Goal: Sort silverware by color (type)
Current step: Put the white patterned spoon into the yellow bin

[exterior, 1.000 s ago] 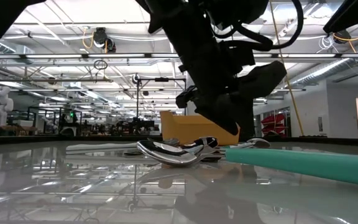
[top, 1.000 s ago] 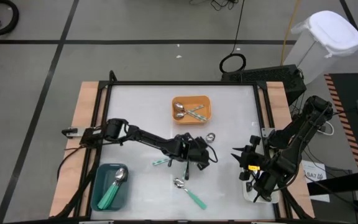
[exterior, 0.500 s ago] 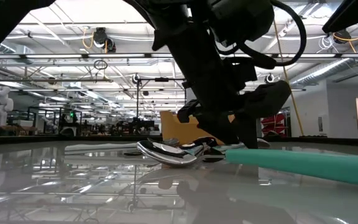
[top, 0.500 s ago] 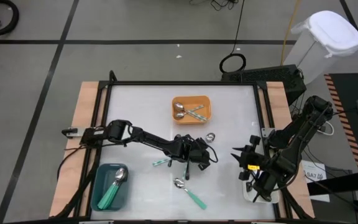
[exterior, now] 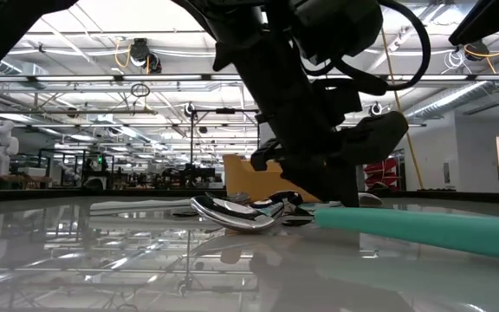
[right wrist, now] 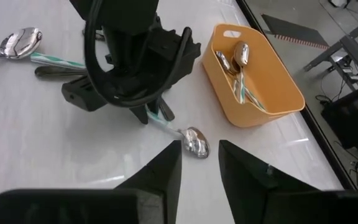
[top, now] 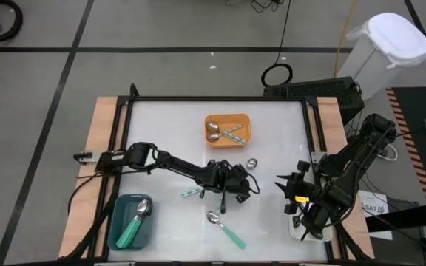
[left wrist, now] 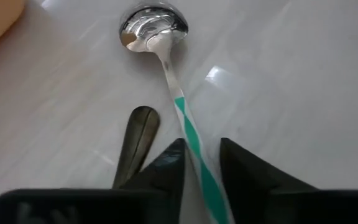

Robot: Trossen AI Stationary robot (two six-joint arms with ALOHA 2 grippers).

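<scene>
The left gripper (top: 237, 183) hid the spoons beneath it at table centre; the striped spoon's (left wrist: 178, 102) handle ran off frame at six o'clock.

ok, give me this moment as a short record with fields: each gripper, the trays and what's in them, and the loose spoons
left gripper: low at table centre, fingers open around teal-striped spoon
right gripper: waiting by the table's right edge, open
orange tray: two silver-bowled spoons
teal tray: teal-handled spoons
loose spoons: teal-handled spoon near front; dark spoon beside left gripper
</scene>
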